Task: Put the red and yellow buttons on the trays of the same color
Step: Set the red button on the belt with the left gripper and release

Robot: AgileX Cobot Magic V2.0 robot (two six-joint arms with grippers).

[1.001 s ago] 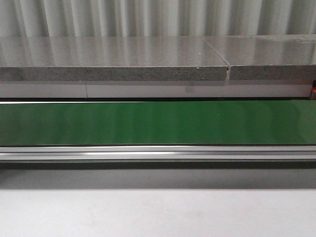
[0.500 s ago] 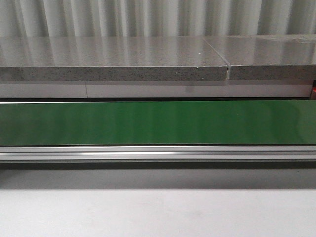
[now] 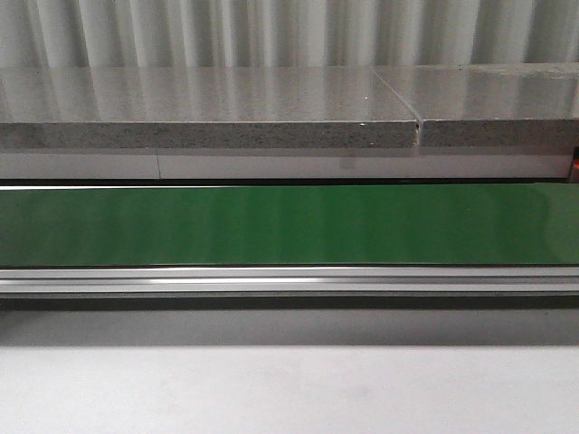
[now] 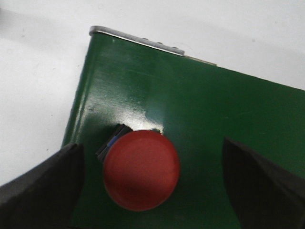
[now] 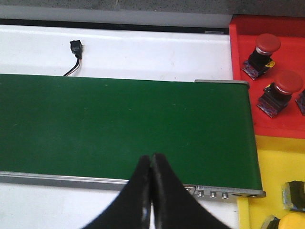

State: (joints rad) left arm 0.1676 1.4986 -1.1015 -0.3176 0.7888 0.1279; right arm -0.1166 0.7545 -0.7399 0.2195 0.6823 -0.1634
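A red button (image 4: 141, 170) on a dark base lies on the green belt (image 4: 205, 114) near its end. My left gripper (image 4: 152, 183) is open, its two black fingers standing either side of the button without touching it. My right gripper (image 5: 151, 164) is shut with nothing in it, hovering over the near edge of the belt (image 5: 119, 124). At the belt's far end sits the red tray (image 5: 286, 119) holding two red buttons (image 5: 263, 48) (image 5: 280, 90). Beside it the yellow tray (image 5: 276, 162) holds a partly seen yellow button (image 5: 290, 220). Neither gripper shows in the front view.
The green conveyor belt (image 3: 289, 224) runs across the front view, with an aluminium rail (image 3: 289, 280) before it and a grey stone shelf (image 3: 208, 113) behind. A small black plug on a cable (image 5: 75, 47) lies on the white table beyond the belt.
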